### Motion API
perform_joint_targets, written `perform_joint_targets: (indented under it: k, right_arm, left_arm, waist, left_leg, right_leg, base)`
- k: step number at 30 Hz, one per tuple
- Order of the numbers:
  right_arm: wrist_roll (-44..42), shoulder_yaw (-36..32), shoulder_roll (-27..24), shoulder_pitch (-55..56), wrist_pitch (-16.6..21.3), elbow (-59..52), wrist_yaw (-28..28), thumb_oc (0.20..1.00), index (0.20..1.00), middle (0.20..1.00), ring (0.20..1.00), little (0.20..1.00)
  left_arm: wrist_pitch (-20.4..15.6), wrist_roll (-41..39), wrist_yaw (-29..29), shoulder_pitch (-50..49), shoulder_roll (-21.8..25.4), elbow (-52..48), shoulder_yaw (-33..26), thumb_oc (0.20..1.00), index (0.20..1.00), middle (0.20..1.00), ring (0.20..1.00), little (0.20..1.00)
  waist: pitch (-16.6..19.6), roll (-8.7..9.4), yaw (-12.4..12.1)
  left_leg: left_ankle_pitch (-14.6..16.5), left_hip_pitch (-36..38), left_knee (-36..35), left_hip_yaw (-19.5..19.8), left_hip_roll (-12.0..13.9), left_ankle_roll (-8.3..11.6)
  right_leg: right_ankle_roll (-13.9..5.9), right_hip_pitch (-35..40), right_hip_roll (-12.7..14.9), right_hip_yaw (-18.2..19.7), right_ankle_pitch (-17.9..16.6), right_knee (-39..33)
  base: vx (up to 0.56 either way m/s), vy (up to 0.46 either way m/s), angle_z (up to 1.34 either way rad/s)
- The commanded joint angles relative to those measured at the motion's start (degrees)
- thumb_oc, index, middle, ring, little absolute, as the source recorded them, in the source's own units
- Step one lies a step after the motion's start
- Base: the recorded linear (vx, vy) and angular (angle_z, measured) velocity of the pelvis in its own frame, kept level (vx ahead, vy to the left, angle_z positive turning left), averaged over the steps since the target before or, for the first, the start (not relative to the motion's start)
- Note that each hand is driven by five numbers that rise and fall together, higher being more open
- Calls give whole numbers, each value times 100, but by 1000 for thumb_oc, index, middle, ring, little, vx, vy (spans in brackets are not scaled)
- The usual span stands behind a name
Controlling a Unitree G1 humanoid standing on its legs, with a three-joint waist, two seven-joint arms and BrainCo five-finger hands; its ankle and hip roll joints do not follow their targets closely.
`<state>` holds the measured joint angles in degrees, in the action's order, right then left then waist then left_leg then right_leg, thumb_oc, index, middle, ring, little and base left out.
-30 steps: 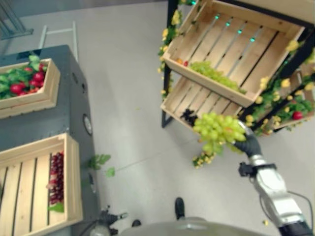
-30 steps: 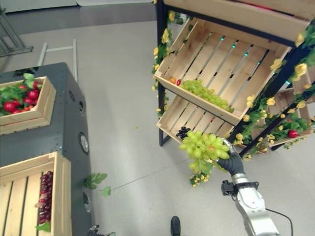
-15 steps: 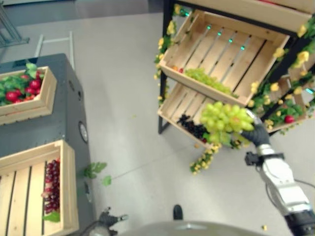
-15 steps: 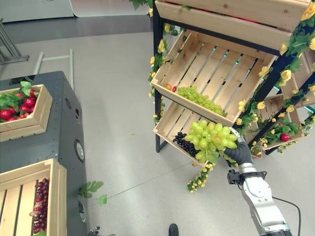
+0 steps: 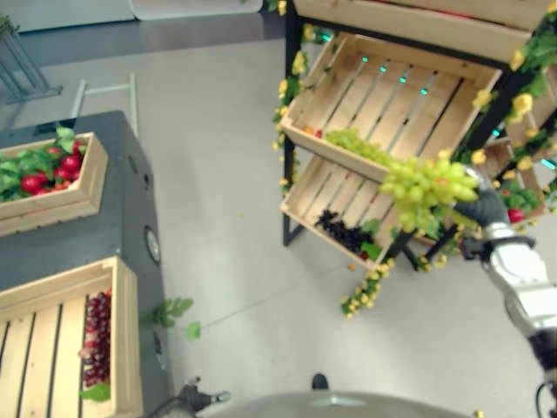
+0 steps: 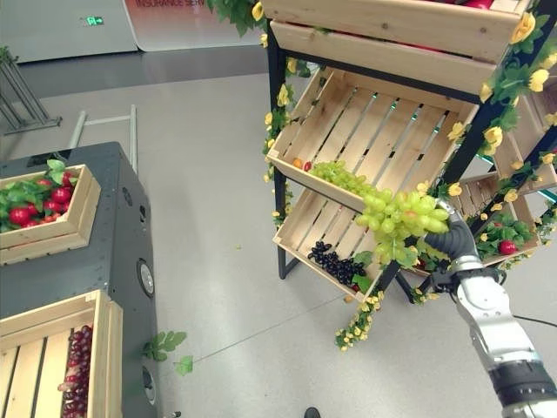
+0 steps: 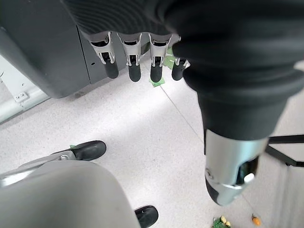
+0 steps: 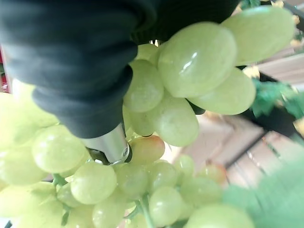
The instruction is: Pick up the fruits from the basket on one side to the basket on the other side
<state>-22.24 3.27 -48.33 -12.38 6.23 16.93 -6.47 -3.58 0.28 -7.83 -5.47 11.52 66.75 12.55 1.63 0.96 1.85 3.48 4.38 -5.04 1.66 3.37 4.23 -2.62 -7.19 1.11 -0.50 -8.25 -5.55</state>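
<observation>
Your right robot hand (image 6: 451,244) is clenched round a bunch of pale green grapes (image 6: 402,218), held up in the air right in front of the slanted wooden crates on the black rack (image 6: 474,139), on the right of the scene. The risk, as I read it: the bunch hangs close to the near lip of the middle wooden crate (image 6: 348,193), which already holds more green grapes (image 6: 344,179), and to the yellow flower garland (image 6: 452,131), so a swing could snag a leaf or knock it loose. The grapes look plump, glossy and heavy, clustered tight round the thumb in the right wrist view (image 8: 166,118). Your left robot hand (image 7: 142,52) hangs relaxed, fingers straight, holding nothing. The light wooden crate with dark red grapes (image 5: 96,335) waits on the dark grey counter (image 5: 130,209), near left.
</observation>
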Motion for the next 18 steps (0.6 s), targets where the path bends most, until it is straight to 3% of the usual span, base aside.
perform_joint_targets:
  k: [1, 9, 18]
  right_arm:
    - [-329, -196, -138, -761, 266, 165, -151, 200, 200, 200, 200, 200]
    - [-428, 795, -753, -2361, 43, 1771, -199, 200, 200, 200, 200, 200]
    - [-435, 1562, -929, -3618, -36, 2655, -235, 200, 200, 200, 200, 200]
  left_arm:
    - [-29, -246, 103, 165, -159, 435, 299, 1000, 1000, 1000, 1000, 1000]
    - [-43, -481, 165, 213, -109, 501, 562, 1000, 1000, 1000, 1000, 1000]
    - [-126, -551, 132, 267, -65, 399, 852, 1000, 1000, 1000, 1000, 1000]
  waist:
    - [-6, 297, -205]
    - [-230, 323, -286]
    - [-464, 259, -350]
  left_leg:
    - [38, -175, 32, 106, -382, -267]
    - [-108, -399, 47, 163, -357, -160]
    - [-223, -607, 74, 258, -346, -89]
  right_leg:
    - [-350, 361, -172, -142, 654, 55]
    - [-327, 191, -136, -262, 607, 55]
    - [-302, 45, -109, -397, 605, 55]
  base:
    - [0, 0, 0]
    - [-26, -7, 2]
    - [0, -14, 4]
